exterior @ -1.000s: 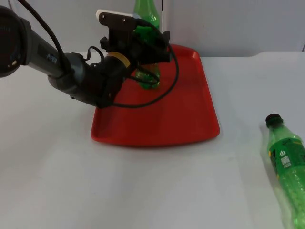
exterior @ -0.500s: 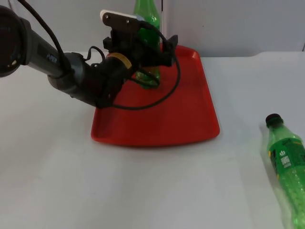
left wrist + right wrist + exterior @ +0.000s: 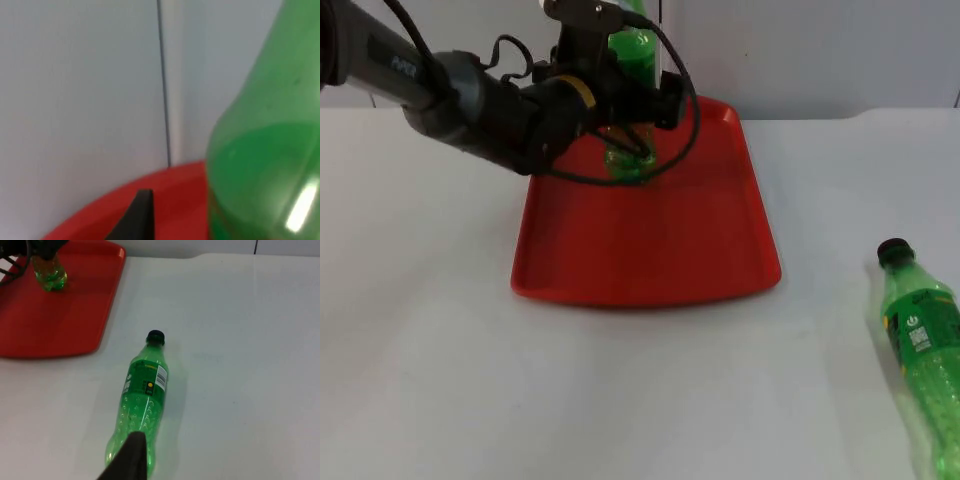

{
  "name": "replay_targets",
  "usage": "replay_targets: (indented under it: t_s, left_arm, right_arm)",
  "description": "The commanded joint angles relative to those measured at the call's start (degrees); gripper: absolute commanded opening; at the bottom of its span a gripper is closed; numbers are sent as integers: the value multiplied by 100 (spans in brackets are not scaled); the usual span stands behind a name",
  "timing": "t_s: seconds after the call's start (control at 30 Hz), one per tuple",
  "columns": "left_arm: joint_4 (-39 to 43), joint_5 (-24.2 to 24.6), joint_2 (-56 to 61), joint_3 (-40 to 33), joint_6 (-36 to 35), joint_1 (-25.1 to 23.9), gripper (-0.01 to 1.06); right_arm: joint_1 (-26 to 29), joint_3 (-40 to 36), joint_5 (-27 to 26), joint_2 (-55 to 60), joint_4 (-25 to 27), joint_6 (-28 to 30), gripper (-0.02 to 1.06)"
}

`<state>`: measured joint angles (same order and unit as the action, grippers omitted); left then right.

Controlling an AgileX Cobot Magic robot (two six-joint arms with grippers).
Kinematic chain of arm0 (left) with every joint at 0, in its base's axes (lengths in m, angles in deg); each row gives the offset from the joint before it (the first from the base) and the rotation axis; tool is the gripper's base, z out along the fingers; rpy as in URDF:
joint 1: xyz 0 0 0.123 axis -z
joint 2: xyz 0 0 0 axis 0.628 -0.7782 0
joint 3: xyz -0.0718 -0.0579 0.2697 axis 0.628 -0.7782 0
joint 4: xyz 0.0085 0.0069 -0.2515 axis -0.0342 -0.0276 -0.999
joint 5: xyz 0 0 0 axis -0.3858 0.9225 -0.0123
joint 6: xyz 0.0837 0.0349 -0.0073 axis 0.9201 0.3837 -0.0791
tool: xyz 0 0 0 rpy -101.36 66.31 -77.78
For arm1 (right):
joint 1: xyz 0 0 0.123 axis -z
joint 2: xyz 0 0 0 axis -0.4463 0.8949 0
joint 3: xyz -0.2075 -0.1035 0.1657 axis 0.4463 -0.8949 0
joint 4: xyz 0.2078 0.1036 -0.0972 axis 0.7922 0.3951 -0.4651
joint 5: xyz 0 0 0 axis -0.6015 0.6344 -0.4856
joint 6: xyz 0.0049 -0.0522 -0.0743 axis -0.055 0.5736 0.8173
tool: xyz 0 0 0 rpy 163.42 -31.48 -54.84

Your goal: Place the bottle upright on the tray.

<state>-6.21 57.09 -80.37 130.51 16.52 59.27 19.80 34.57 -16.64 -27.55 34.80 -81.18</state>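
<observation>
A green bottle (image 3: 629,60) stands upright at the back of the red tray (image 3: 660,250). My left gripper (image 3: 642,100) reaches in from the left and is open around the bottle's middle. In the left wrist view the bottle (image 3: 265,165) is very close, with a gap between it and one black fingertip (image 3: 137,215) over the tray (image 3: 185,195). A second green bottle (image 3: 920,350) with a black cap lies on its side on the table at the right. My right gripper (image 3: 131,460) waits above this lying bottle (image 3: 142,400).
The grey partition wall (image 3: 820,50) rises directly behind the tray. The tray's front rim (image 3: 640,295) faces open white table (image 3: 470,380). The right wrist view also takes in the tray (image 3: 65,320) and the upright bottle's base (image 3: 49,277).
The left arm has turned a little, and its gripper has loosened from the upright bottle. The bottle stays standing. The lying bottle has not moved.
</observation>
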Motion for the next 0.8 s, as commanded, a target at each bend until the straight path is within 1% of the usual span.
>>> replay_targets:
  t_s: [0.0, 0.03, 0.07, 0.27, 0.4, 0.43, 0.57, 0.6, 0.73, 0.77]
  left_arm:
    - [12, 333, 151, -14, -78, 18, 105]
    - [12, 609, 243, -14, -141, 18, 105]
    - [12, 786, 296, -14, -171, 18, 105]
    - [-61, 1071, 452, -14, -180, 18, 105]
    - [-133, 1602, 571, -14, -180, 18, 105]
    - [-133, 1602, 571, -14, -180, 18, 105]
    - [-133, 2167, 646, -14, -180, 18, 105]
    - [-133, 2167, 646, -14, -180, 18, 105]
    - [-138, 2741, 750, -14, -180, 18, 105]
    - [-138, 2741, 750, -14, -180, 18, 105]
  right_arm:
    - [50, -12, -22, -20, -9, 69, 105]
    - [50, -12, -22, -20, -9, 69, 105]
    - [50, -12, -22, -20, -9, 69, 105]
    - [50, -12, -22, -20, -9, 69, 105]
    - [50, -12, -22, -20, -9, 69, 105]
    - [50, -12, -22, -20, -9, 69, 105]
    - [50, -12, -22, -20, -9, 69, 105]
    - [50, -12, -22, -20, -9, 69, 105]
    - [50, -12, -22, -20, -9, 69, 105]
    - [50, -12, -22, -20, -9, 69, 105]
